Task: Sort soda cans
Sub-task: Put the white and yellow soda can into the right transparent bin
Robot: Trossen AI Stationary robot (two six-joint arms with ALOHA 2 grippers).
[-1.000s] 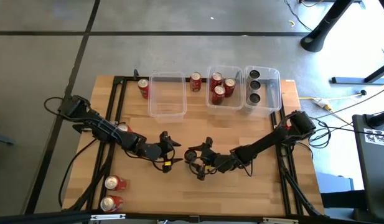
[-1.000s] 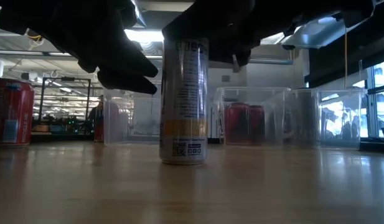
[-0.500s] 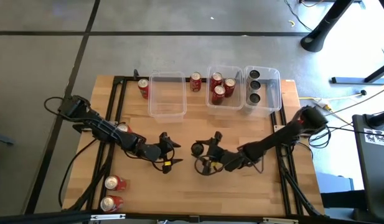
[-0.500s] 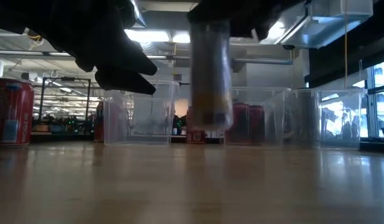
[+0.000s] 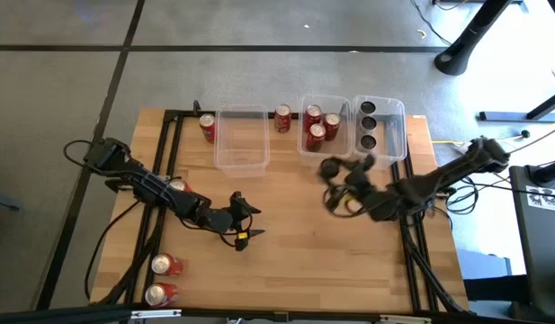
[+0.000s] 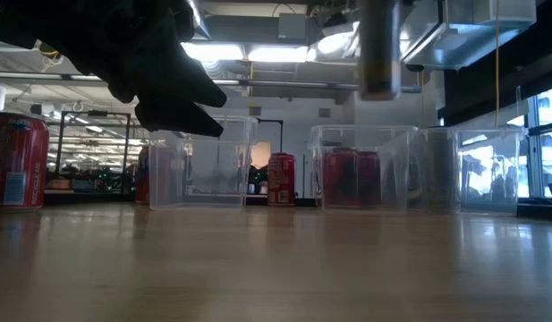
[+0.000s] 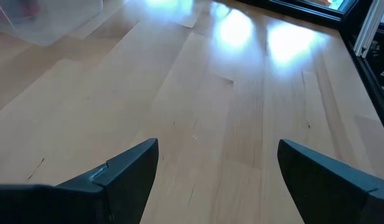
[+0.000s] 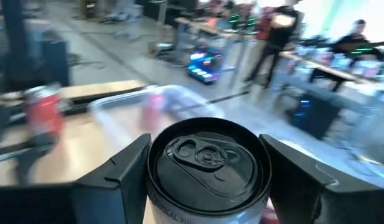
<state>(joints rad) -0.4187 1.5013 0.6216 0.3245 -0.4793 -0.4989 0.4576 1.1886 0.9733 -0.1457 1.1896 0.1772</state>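
Note:
My right gripper (image 5: 342, 182) is shut on a soda can (image 5: 331, 167) with a dark top and a pale side. It holds the can high above the table, near the bins; the low view shows only the can's lower part (image 6: 380, 54). The middle clear bin (image 5: 306, 144) holds three red cans (image 5: 316, 133). The right bin (image 5: 398, 135) holds three dark-topped cans (image 5: 368, 124). My left gripper (image 5: 248, 220) hovers open over bare wood at mid-table, nothing between its fingers (image 7: 126, 171). My right gripper pinches the can's side wall just below its rim (image 8: 155, 186) between its two fingers (image 8: 114, 180), one on either side. The fingers reach in about level from the table's right side. The can stands upright, lifted clear of the table.
An empty clear bin (image 5: 219, 144) stands at the far left of the row. Red cans stand loose beside it (image 5: 208, 126) and between bins (image 5: 282, 118); others stand near my left arm (image 5: 176, 185) and at the near left corner (image 5: 166, 264). People show beyond the table.
My right gripper has risen and swung toward the far right, toward the bins, lifting the pale can off the table's middle and carrying it upright. My left gripper has stayed where it was.

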